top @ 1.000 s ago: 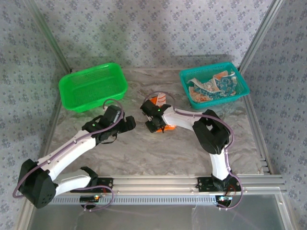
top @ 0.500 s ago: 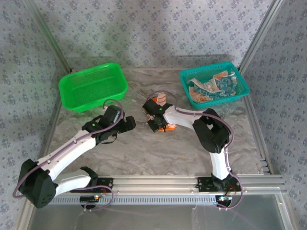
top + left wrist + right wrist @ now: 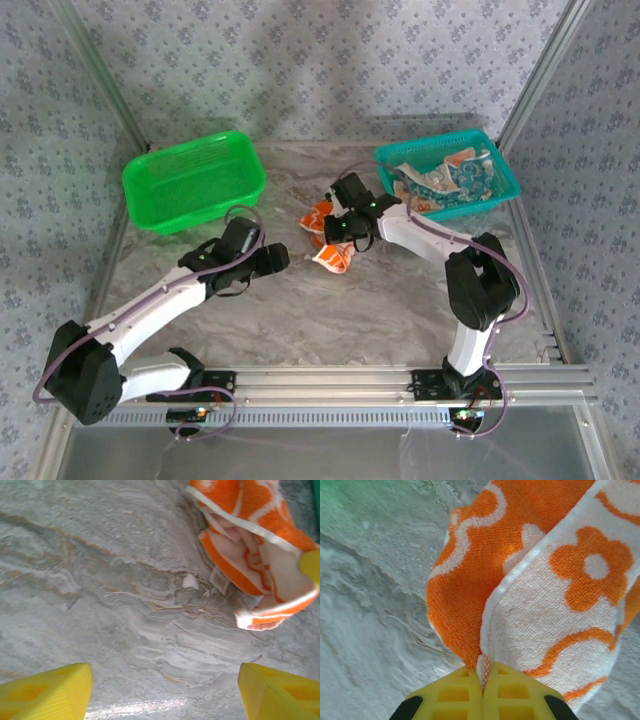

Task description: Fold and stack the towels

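right gripper (image 3: 482, 680) clamped on orange towel (image 3: 520, 580) edge, mid table (image 3: 400, 300). left gripper (image 3: 165, 690) jaws apart, holding nothing, just left of towel. more towels (image 3: 440, 182) in far right basket (image 3: 505, 170).

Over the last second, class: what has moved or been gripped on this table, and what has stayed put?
The right pincer closed on the orange towel and lifted its held edge up off the table. The left pincer edged slightly toward the towel, jaws open. The green basket, the teal basket and the towels in it stayed put.
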`<act>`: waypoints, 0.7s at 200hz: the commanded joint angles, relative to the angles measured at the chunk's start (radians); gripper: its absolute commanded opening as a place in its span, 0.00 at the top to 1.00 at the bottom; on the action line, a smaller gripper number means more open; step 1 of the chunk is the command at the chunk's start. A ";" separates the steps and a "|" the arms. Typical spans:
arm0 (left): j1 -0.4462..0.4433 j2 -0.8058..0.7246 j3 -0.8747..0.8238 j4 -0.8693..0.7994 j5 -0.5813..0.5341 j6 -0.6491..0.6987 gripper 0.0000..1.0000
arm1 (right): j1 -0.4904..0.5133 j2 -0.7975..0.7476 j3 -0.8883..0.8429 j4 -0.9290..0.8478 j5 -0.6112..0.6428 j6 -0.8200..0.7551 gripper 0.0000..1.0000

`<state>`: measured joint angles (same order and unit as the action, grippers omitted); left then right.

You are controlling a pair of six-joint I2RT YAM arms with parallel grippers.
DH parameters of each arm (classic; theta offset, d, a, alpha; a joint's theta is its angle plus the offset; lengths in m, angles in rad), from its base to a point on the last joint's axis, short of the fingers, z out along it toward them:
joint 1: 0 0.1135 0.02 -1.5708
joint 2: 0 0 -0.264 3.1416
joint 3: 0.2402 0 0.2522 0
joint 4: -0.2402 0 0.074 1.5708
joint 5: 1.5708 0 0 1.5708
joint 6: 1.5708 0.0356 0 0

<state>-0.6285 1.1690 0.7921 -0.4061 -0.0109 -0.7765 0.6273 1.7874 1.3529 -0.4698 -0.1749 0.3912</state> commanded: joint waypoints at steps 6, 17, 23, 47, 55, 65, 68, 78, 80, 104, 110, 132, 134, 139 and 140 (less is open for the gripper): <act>-0.004 0.020 -0.019 0.101 0.083 0.049 0.32 | -0.008 0.052 0.034 0.018 -0.085 0.064 1.00; -0.008 0.035 -0.028 0.134 0.101 0.061 0.36 | -0.006 0.092 0.051 0.012 -0.084 0.058 1.00; -0.010 0.047 -0.032 0.150 0.109 0.067 0.38 | -0.006 0.114 0.059 0.012 -0.086 0.058 1.00; -0.025 0.107 -0.028 0.212 0.134 0.118 0.45 | -0.005 0.195 0.099 0.016 -0.096 0.061 1.00; -0.029 0.137 -0.019 0.225 0.140 0.132 0.46 | -0.006 0.214 0.113 0.008 -0.110 0.062 1.00; -0.029 0.175 -0.010 0.247 0.153 0.150 0.48 | -0.011 0.227 0.123 0.009 -0.118 0.068 1.00; -0.029 0.188 -0.007 0.254 0.154 0.154 0.48 | -0.013 0.229 0.124 0.009 -0.120 0.070 1.00; -0.029 0.230 0.003 0.275 0.162 0.167 0.48 | -0.021 0.231 0.124 0.017 -0.127 0.077 1.00; -0.030 0.239 0.006 0.279 0.162 0.168 0.48 | -0.023 0.231 0.124 0.018 -0.128 0.078 1.00; -0.028 0.339 0.040 0.344 0.210 0.186 0.48 | -0.045 0.227 0.120 0.029 -0.138 0.084 1.00; -0.029 0.363 0.049 0.362 0.227 0.184 0.48 | -0.049 0.225 0.117 0.029 -0.138 0.086 1.00; -0.034 0.446 0.095 0.384 0.275 0.184 0.53 | -0.059 0.225 0.111 0.032 -0.140 0.089 1.00; -0.035 0.453 0.099 0.384 0.276 0.184 0.53 | -0.059 0.225 0.109 0.033 -0.141 0.089 1.00; -0.038 0.468 0.108 0.385 0.281 0.183 0.53 | -0.060 0.225 0.107 0.036 -0.141 0.090 1.00; -0.039 0.472 0.111 0.385 0.282 0.182 0.53 | -0.060 0.225 0.106 0.036 -0.141 0.090 1.00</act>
<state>-0.6548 1.5875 0.8307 -0.0925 0.1993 -0.6170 0.5770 2.0235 1.4448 -0.4366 -0.2935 0.4614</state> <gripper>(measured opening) 0.474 0.049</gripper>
